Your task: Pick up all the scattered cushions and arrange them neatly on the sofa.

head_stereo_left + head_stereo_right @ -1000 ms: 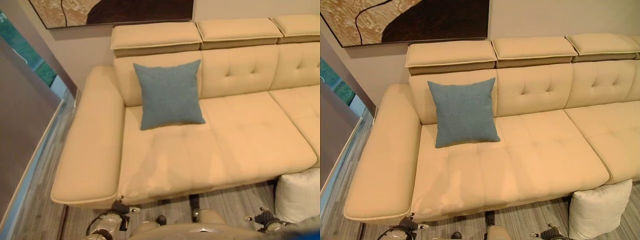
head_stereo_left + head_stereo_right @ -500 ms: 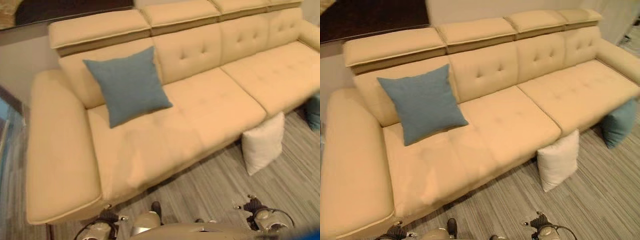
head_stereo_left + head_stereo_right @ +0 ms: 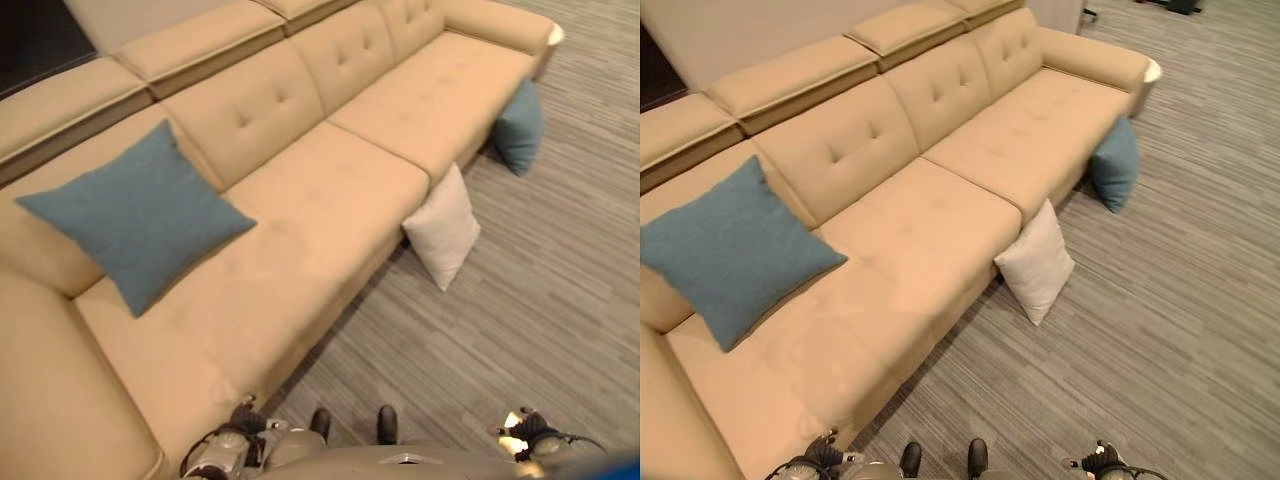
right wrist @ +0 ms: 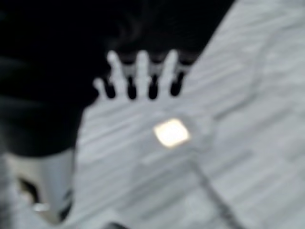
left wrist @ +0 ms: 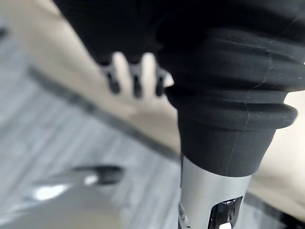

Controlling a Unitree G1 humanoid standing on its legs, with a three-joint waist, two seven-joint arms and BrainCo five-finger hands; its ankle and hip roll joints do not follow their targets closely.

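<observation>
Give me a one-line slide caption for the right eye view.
Beige sofa with one blue cushion on its seat; a white cushion and a second blue cushion lean against its front on the floor.

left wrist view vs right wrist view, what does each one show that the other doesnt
Left wrist view: the left hand hangs in front of the tan sofa, whose lower edge runs just past the fingers.
Right wrist view: the right hand hangs over open floor, with a bright patch of reflected light on it and no sofa behind.
Both: straight, relaxed fingers holding nothing, and the grey striped floor below.
</observation>
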